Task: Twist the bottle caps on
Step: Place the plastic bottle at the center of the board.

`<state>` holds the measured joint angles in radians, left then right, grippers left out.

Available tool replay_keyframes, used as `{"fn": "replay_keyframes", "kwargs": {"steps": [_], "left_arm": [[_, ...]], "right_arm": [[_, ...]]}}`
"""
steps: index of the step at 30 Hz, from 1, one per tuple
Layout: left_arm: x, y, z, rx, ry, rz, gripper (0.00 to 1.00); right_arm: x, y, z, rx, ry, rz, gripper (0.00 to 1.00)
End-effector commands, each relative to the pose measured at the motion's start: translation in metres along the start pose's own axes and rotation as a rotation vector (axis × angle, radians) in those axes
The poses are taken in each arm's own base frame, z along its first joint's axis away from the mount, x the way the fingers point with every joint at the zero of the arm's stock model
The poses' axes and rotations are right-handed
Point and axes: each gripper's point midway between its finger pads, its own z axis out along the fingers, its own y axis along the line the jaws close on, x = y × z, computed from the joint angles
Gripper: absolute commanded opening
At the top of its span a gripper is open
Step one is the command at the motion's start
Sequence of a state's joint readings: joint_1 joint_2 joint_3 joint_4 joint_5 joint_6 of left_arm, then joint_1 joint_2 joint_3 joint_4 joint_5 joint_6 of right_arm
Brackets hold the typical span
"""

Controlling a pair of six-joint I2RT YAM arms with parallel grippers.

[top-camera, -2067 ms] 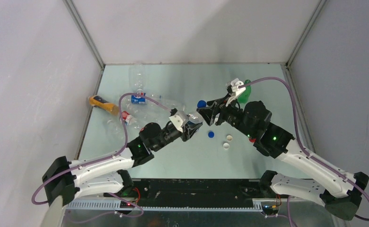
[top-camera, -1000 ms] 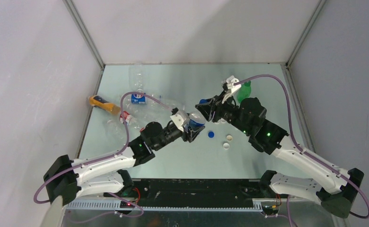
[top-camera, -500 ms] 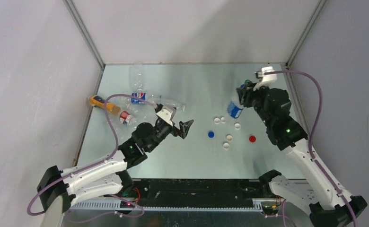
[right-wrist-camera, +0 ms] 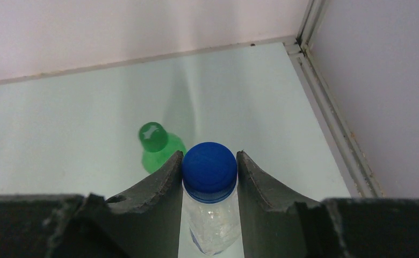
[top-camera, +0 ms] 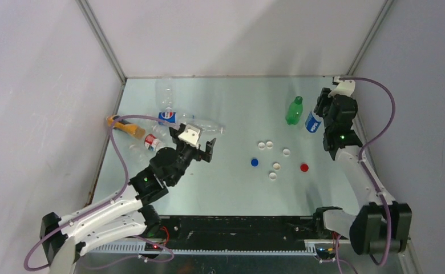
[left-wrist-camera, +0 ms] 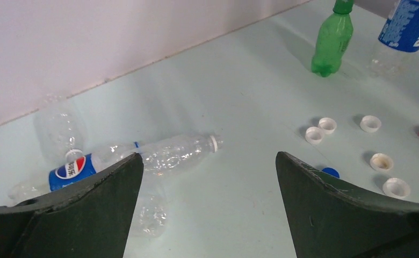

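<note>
The right hand (right-wrist-camera: 209, 161) is clamped around a blue-capped bottle (right-wrist-camera: 210, 228) near the counter's (top-camera: 237, 97) far right corner, beside a green bottle (top-camera: 293, 111). The left hand (left-wrist-camera: 207, 157) gapes wide and holds nothing. Loose caps (top-camera: 276, 166) lie mid-counter.

Seven loose bottle caps (top-camera: 276, 166); two upright bottles (top-camera: 294, 110), about six more at left.

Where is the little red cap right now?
In the top view the red cap lies loose on the right half of the table, just right of the white caps and closer to the near edge than the green bottle.
</note>
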<state>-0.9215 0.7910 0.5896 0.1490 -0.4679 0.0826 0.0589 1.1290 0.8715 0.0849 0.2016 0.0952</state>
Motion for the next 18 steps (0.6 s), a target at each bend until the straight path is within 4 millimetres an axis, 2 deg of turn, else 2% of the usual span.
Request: {"fn": "replay_keyframes", "kwargs": {"steps": [1,2,3,7,14,18], "left_arm": [[-0.013,0.015,-0.004,-0.045,-0.017,0.081,1.00],[-0.010,0.015,-0.003,-0.051,-0.010,0.086,1.00],[-0.008,0.017,-0.003,-0.062,-0.003,0.095,1.00],[-0.002,0.019,0.000,-0.079,0.030,0.125,1.00],[0.002,0.020,0.002,-0.087,0.039,0.125,1.00],[0.004,0.020,0.003,-0.088,0.047,0.130,1.00]], "right_arm": [[-0.018,-0.006,0.027,0.013,-0.125,0.010,0.00],[-0.022,-0.008,0.031,0.018,-0.145,0.012,0.00],[-0.014,-0.009,0.037,0.021,-0.130,0.007,0.00],[-0.009,-0.010,0.053,0.025,-0.150,-0.008,0.00],[0.006,-0.009,0.068,0.021,-0.130,-0.021,0.00],[0.019,-0.009,0.072,0.019,-0.091,-0.032,0.09]]}}
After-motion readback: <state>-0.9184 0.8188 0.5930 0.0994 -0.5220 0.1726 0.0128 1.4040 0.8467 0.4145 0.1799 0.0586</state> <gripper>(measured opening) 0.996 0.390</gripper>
